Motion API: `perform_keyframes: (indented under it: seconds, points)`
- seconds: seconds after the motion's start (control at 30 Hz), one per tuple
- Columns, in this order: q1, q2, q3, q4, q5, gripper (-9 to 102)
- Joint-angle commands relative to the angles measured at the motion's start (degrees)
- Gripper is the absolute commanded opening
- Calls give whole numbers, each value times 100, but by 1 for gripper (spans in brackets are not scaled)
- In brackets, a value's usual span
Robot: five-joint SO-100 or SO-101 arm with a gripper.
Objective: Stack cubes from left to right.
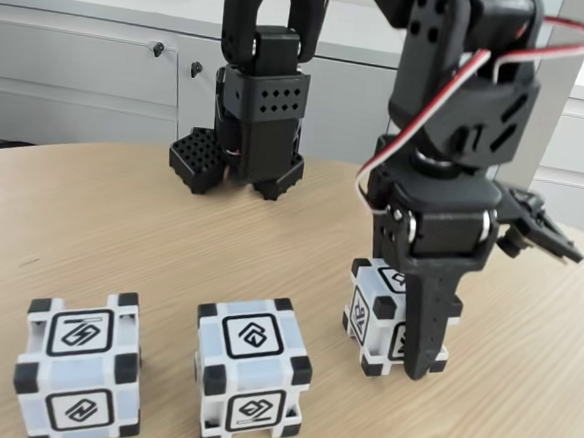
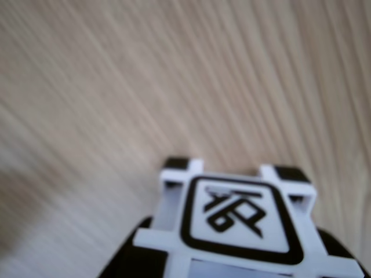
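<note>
1. Fixed view, setting: a light wood-grain table (image 1: 170, 241) with a rounded far edge; behind it pale grey cabinets (image 1: 82, 74) with small dark knobs.

2. Fixed view, arm: one black arm base (image 1: 253, 126) stands at 12 o'clock of the table. The same black arm comes down at 2 o'clock, with red and white wires looping off it.

3. Fixed view, cubes: three alike in a row along the near side. Left cube (image 1: 81, 370) at 8 o'clock, middle cube (image 1: 251, 372) at 6 o'clock, right cube (image 1: 380, 315) at 4 o'clock, slightly farther back. All rest on the table, apart from one another, none stacked.

4. Fixed view, gripper (image 1: 419, 343): lowered over the right cube, one black finger (image 1: 428, 329) running down its near face. The other finger is hidden. Whether it clamps the cube, cannot tell.

5. Wrist view: blurred wood grain above; a cube's top face sits at 6 o'clock of the frame, dark gripper parts at the bottom corners on either side of it.

6. Markings: each cube face carries a black-framed angular line symbol. No readable letters or brand names.
</note>
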Motion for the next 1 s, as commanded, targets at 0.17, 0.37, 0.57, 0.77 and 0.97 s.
perform_keyframes:
  seconds: [0.17,0.37,0.57,0.77,0.97]
  points:
    - [79,1046,-141,26,-176,0]
    - [88,2769,-97,35,-747,0]
    - [642,3920,-79,44,-1441,0]
    - [1740,4148,-79,53,-2294,0]
    - [2795,4043,-62,53,-2856,0]
